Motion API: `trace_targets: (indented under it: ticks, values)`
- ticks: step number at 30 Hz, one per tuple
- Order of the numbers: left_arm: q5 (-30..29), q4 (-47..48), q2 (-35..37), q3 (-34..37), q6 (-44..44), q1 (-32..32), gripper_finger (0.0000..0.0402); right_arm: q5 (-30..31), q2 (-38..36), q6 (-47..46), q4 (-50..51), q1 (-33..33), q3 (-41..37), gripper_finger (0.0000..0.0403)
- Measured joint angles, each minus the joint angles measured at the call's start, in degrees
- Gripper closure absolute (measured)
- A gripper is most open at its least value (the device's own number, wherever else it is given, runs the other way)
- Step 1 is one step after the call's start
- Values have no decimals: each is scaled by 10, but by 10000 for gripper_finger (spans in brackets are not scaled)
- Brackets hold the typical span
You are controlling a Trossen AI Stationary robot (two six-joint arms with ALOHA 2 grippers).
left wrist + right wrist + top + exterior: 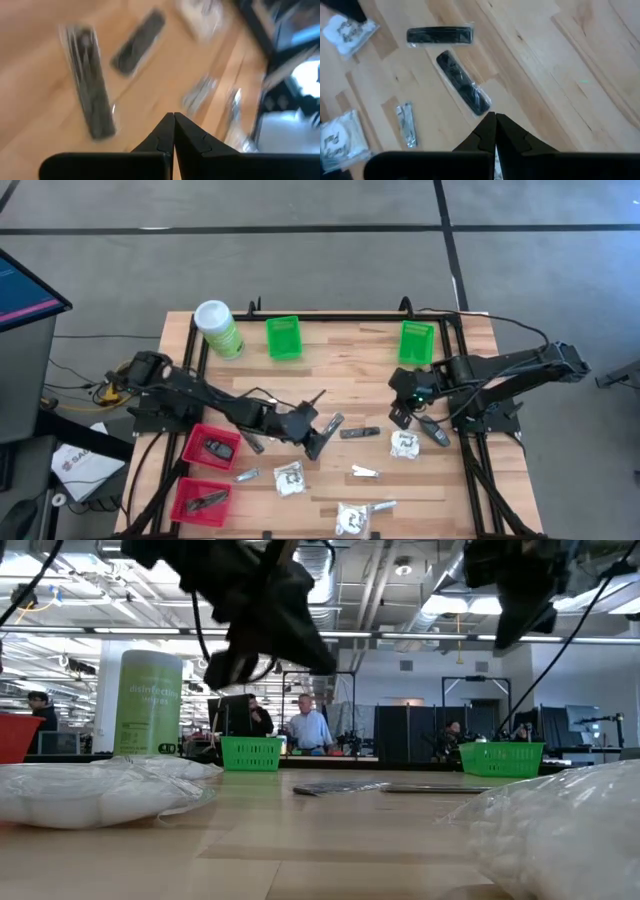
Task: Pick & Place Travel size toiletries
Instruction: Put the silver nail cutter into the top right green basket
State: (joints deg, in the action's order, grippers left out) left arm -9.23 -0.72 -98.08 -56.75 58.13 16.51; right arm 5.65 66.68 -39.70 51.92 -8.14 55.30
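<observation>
Toiletry stick point(359, 432) lies lengthwise left-right on the surface, just right of the left gripper point(318, 442), fingers pressed together, empty.

right end effector point(494, 131): fingertips together, empty | two dark wrapped sticks point(463, 83) at 11 o'clock | silvery sachet point(406, 125) at 9 | white packets point(342, 27) at 10 and 9 | wooden worktop point(560, 70)

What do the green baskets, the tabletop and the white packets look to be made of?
Green baskets: likely moulded plastic, with slotted walls showing in the low view. Tabletop: light wood planks with visible grain and seams, smooth finish. White packets: something white inside thin clear crinkly film, probably plastic, glossy where it catches light; the contents cannot be told.
</observation>
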Motion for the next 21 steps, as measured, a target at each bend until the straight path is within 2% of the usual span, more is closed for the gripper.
trace_targets:
  ticks: [6,11,18,21]
  values:
    - [77,40,-42,0,-54,0,401,-42,38,3,-45,16,-1,403]
    - [85,69,-53,1,-84,-4,401,-63,61,2,-64,14,-1,403]
    - [60,52,-55,1,-103,-29,401,-66,67,17,-82,16,-1,403]
    - [79,48,-70,1,-127,-45,401,-69,67,28,-89,16,-1,403]
